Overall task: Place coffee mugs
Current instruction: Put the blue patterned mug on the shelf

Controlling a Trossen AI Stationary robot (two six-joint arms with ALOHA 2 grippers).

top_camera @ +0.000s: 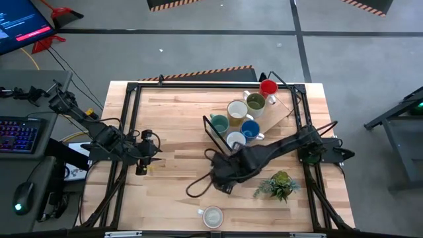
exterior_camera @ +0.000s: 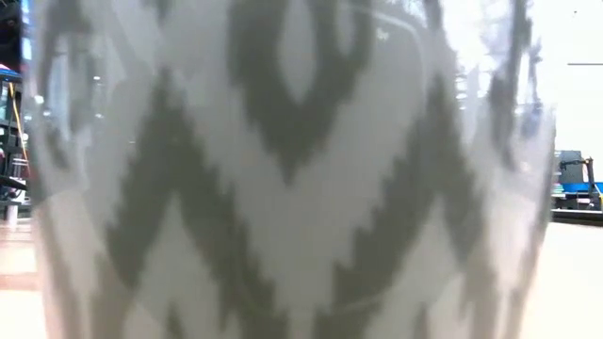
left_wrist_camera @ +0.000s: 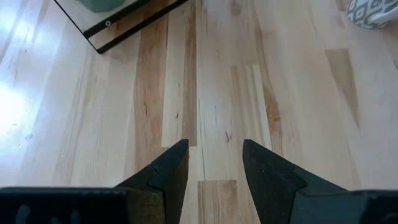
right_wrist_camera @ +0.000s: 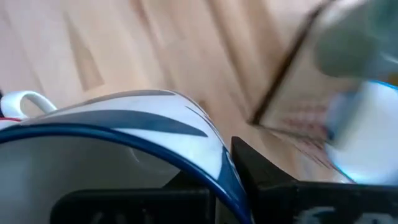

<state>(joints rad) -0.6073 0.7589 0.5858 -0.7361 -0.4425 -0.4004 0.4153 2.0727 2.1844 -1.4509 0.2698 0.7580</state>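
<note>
- The left end effector (top_camera: 147, 160) hovers low over the left side of the wooden surface (top_camera: 172, 132), its two dark fingers (left_wrist_camera: 168, 171) spread apart with nothing between them.
- A pale mug with a grey zigzag pattern (top_camera: 212, 216) stands alone near the front edge of the surface; it fills the low view (exterior_camera: 283, 188).
- The right end effector (top_camera: 223, 180) is left of centre on the surface, clenched on the rim of a white mug with a blue rim (right_wrist_camera: 124, 155).
- Behind it, a dark-edged tray (top_camera: 281, 109) carries a teal mug (top_camera: 219, 123), a cream mug (top_camera: 237, 110), a white mug (top_camera: 236, 140), a blue mug (top_camera: 250, 129), an olive mug (top_camera: 256, 102) and a red mug (top_camera: 268, 87), packed close together.
- A small potted plant (top_camera: 280, 184) sits to the right of the right end effector.
</note>
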